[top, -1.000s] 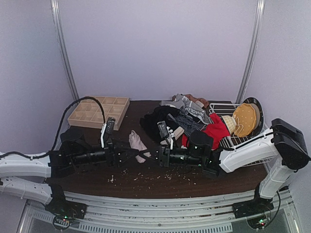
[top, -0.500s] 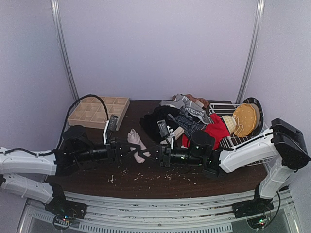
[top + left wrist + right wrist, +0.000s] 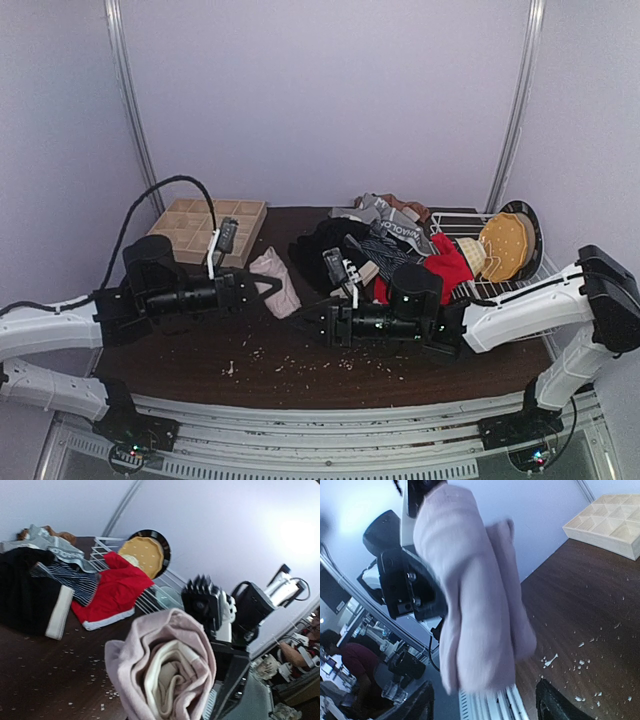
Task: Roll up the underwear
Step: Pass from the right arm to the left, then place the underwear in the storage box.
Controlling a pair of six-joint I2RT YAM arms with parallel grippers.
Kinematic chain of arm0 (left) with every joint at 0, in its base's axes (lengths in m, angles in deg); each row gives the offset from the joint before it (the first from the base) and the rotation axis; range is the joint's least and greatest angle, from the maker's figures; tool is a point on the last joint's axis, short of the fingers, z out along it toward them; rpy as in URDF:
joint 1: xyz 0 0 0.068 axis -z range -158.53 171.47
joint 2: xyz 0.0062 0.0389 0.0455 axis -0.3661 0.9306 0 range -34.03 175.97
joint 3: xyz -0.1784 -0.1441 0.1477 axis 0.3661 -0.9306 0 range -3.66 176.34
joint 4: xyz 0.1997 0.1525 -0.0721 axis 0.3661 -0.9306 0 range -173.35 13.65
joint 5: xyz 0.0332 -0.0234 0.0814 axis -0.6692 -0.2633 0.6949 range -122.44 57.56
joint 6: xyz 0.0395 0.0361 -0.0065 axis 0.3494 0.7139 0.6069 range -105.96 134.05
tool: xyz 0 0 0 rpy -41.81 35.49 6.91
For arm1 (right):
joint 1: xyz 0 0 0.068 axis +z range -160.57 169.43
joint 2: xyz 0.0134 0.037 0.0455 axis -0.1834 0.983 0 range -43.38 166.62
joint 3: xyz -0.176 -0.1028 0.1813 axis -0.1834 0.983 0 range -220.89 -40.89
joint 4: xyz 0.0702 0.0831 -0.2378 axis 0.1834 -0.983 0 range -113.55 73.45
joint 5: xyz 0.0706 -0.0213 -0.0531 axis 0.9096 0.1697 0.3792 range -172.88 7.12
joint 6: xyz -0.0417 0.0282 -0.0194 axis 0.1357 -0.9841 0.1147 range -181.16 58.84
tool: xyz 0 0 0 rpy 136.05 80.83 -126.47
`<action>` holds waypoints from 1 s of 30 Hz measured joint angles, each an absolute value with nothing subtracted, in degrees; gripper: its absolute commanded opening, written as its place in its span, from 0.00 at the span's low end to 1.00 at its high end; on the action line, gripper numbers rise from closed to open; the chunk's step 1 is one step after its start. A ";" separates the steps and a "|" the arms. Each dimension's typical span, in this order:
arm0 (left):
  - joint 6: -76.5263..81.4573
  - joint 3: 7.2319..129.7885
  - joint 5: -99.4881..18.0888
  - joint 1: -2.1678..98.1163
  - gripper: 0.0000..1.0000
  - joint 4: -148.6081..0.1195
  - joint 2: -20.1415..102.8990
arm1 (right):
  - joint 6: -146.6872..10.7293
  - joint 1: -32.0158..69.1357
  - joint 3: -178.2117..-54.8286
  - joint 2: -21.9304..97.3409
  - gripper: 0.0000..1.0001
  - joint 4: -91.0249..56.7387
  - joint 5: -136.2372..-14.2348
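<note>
Ahead of my black right fingers [image 3: 417, 702], the rolled underwear [image 3: 470, 590] is pale pink. Beyond it I see a dark brown table [image 3: 580, 595], white-speckled, and a light tan tray [image 3: 605, 520].

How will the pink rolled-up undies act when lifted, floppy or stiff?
Probably floppy: the pink roll sags below the left jaws. Likely light, as it is pinched at only one spot. It may unroll, since its end layers look loose.

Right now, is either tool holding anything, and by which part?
The left tool holds the rolled pale pink underwear, gripped around the middle of the roll. The right tool is open and holds nothing.
</note>
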State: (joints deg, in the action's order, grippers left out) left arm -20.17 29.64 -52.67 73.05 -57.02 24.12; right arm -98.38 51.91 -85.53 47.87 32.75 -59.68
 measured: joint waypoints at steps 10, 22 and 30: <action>-8.06 57.05 -42.46 55.52 0.00 -95.59 31.73 | -86.84 51.89 -82.88 28.41 0.76 7.57 -74.15; 9.86 90.66 -31.49 43.36 0.00 -124.55 72.93 | -82.18 51.87 -74.47 22.32 0.74 -4.12 -81.80; 14.38 106.60 -27.77 39.04 0.00 -127.79 86.44 | -81.85 51.87 -71.32 22.08 0.74 -2.40 -81.80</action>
State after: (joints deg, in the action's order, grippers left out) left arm 14.38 106.60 -27.77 39.04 -127.79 86.44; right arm -81.85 51.87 -71.32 22.08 -2.40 -81.80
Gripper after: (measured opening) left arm 0.094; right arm 0.739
